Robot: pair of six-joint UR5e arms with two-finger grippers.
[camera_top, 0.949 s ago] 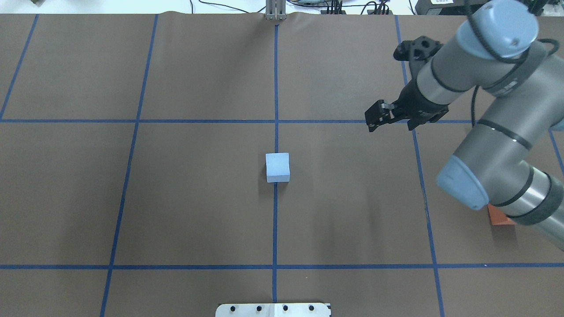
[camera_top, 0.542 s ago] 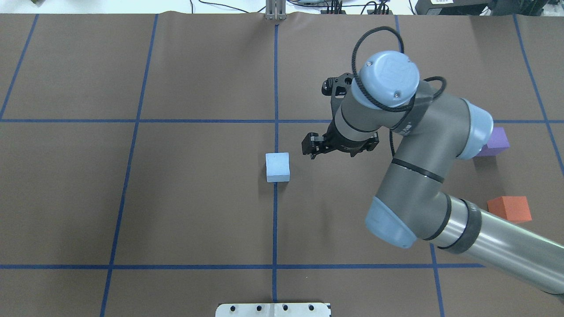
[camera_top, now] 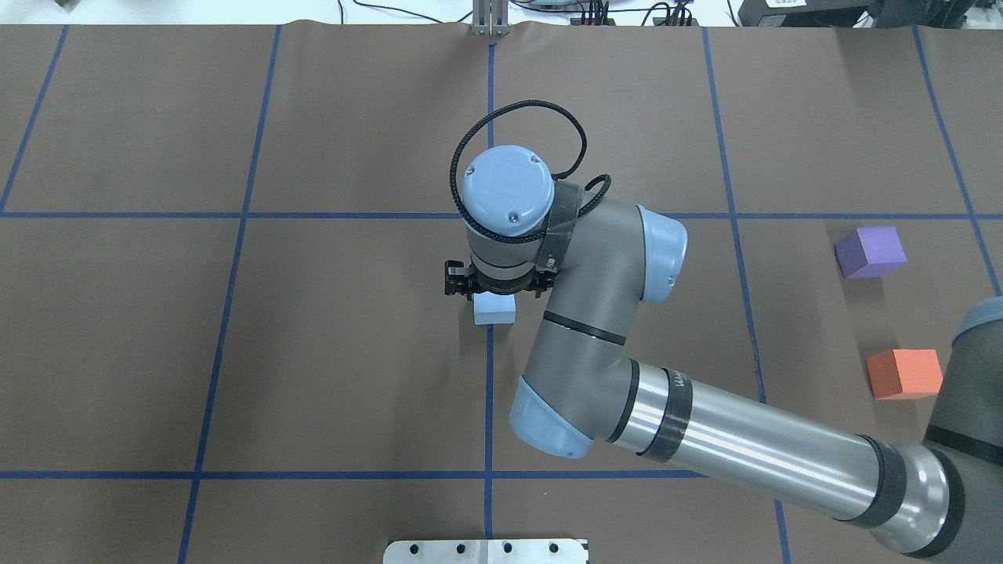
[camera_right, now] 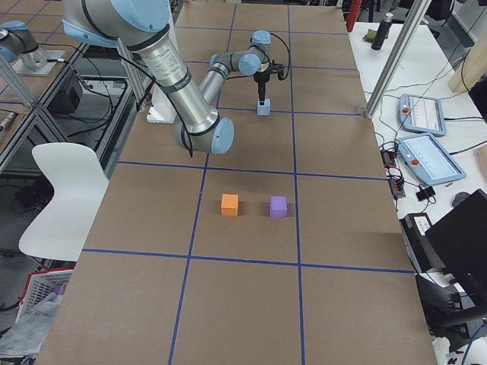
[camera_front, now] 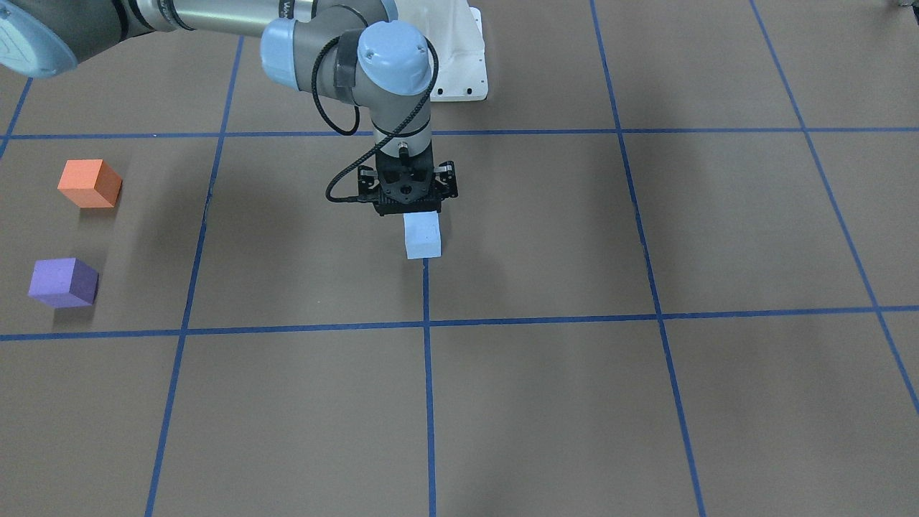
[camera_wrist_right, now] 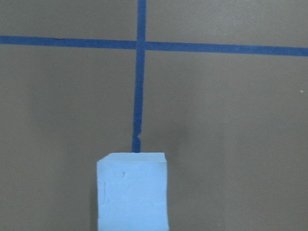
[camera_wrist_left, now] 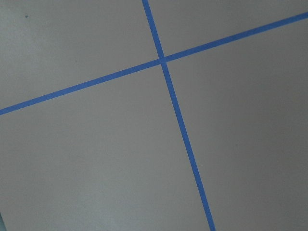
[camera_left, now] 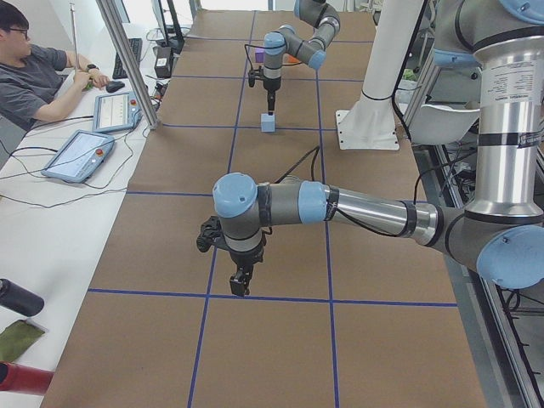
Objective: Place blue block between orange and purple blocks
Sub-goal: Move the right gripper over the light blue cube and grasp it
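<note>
The light blue block (camera_front: 422, 237) sits on the centre blue line of the brown table and also shows in the overhead view (camera_top: 494, 311). My right gripper (camera_front: 409, 210) points straight down just above it, and its jaws look open and hold nothing. The right wrist view shows the block (camera_wrist_right: 132, 192) at the bottom edge. The orange block (camera_top: 905, 374) and the purple block (camera_top: 870, 252) stand apart at the table's right side, with a gap between them. My left gripper (camera_left: 240, 287) hangs over bare table far from the blocks. I cannot tell whether it is open or shut.
Blue tape lines (camera_top: 490, 117) grid the brown table cover. The white robot base plate (camera_front: 459, 64) is at the near edge. An operator (camera_left: 34, 76) sits with tablets (camera_left: 81, 153) along the far side. My right arm's long forearm (camera_top: 744, 450) stretches across the right half.
My right arm has swung left from the table's right side. Its gripper now stands over the blue block. The orange and purple blocks are now uncovered. The block has not moved.
</note>
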